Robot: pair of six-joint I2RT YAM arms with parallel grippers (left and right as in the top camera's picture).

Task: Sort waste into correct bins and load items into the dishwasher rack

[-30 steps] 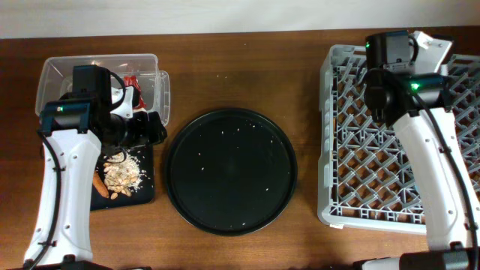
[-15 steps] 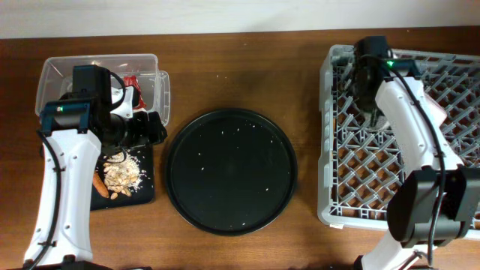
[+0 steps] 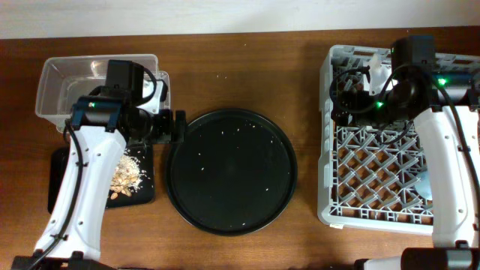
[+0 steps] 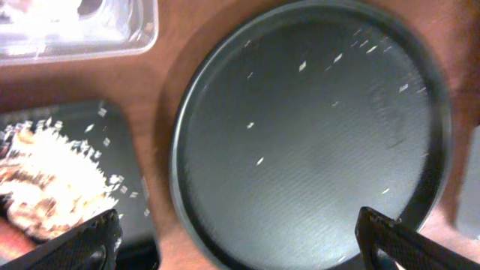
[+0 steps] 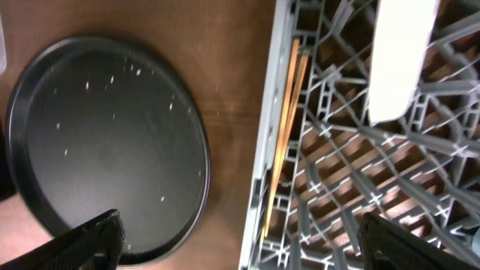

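Observation:
The grey dishwasher rack (image 3: 390,187) fills the right of the table. A white item (image 3: 375,66) stands at its far left, also in the right wrist view (image 5: 401,60). A pale blue shape (image 3: 426,181) shows beside my right arm. My right gripper (image 3: 347,99) is open and empty above the rack's far left part (image 5: 352,172). The clear tub (image 3: 67,82) and the black rectangular tray (image 3: 146,191) with beige scraps (image 3: 127,169) lie at the left. My left gripper (image 3: 171,127) is open and empty at the round tray's left rim. The wrapper and carrot are hidden.
A large round black tray (image 3: 231,171) dotted with crumbs sits mid-table, filling the left wrist view (image 4: 315,127). Wooden chopsticks (image 5: 285,135) lie along the rack's left wall. Bare wood separates tray and rack.
My left arm has moved right, from over the black rectangular tray to the round tray's rim. My right arm has swung across the rack's far side and now points left.

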